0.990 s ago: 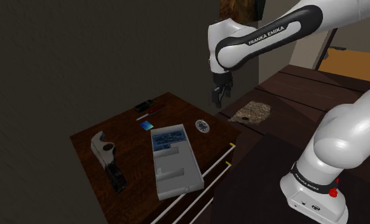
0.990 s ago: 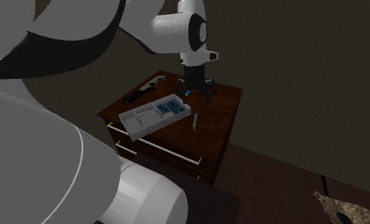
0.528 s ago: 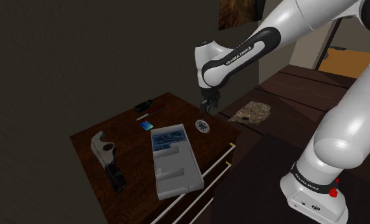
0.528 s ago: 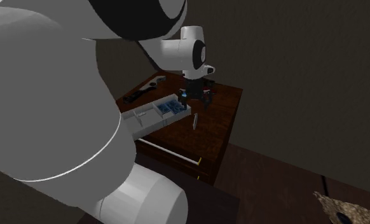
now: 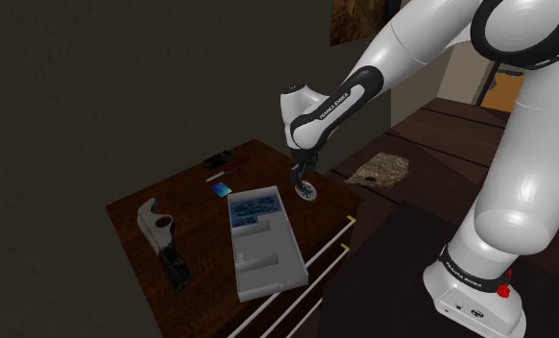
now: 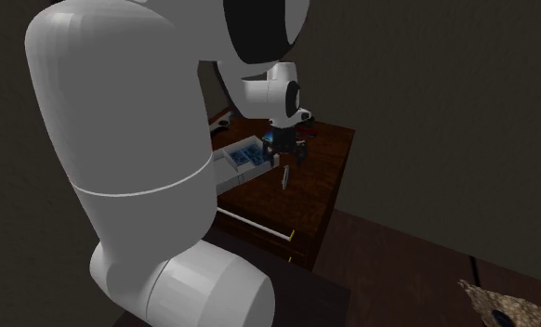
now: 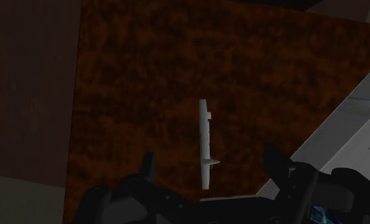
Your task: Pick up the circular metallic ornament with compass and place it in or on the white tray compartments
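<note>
The round ornament (image 5: 306, 191) sits on the dark wooden surface (image 5: 191, 216) near the white tray (image 5: 263, 252) – the black fingers (image 7: 273, 163) stand apart, either side of it, not touching.

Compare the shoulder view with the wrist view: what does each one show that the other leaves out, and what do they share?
Shoulder view: the whole white tray, with a grey-and-black tool and a small blue card lying near it. Wrist view: the open gripper straddling the ornament, which is seen edge-on as a thin pale sliver, with the fingers not touching it. Both: the ornament, the dark wooden top and part of the tray.
</note>
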Controlling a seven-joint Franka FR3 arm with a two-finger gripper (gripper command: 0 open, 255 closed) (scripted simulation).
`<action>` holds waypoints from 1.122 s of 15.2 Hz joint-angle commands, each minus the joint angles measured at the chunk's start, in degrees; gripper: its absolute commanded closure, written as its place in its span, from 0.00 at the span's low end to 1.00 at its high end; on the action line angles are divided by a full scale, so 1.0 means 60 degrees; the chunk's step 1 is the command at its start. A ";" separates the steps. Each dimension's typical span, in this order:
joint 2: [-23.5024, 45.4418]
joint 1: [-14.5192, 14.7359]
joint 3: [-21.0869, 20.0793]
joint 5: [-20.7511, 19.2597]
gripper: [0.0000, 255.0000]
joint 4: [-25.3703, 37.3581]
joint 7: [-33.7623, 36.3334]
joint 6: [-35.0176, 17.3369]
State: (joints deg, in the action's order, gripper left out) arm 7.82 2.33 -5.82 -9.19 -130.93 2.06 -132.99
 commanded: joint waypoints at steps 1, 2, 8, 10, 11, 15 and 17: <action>0.0213 0.0003 0.0016 -0.0070 0.00 -0.0068 0.0062 -0.0283; 0.0301 -0.0001 0.0028 -0.0103 0.00 -0.0105 0.0083 -0.0407; 0.0535 -0.0008 0.0064 -0.0191 0.00 -0.0190 0.0142 -0.0723; 0.0535 -0.0008 0.0064 -0.0191 0.00 -0.0190 0.0142 -0.0722; 0.0535 -0.0008 0.0064 -0.0191 0.00 -0.0190 0.0142 -0.0722; 0.0534 -0.0008 0.0064 -0.0190 1.00 -0.0190 0.0141 -0.0721; 0.0534 -0.0008 0.0064 -0.0190 1.00 -0.0190 0.0141 -0.0721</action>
State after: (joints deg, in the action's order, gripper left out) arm 11.01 2.29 -5.45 -10.33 -132.07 2.90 -137.31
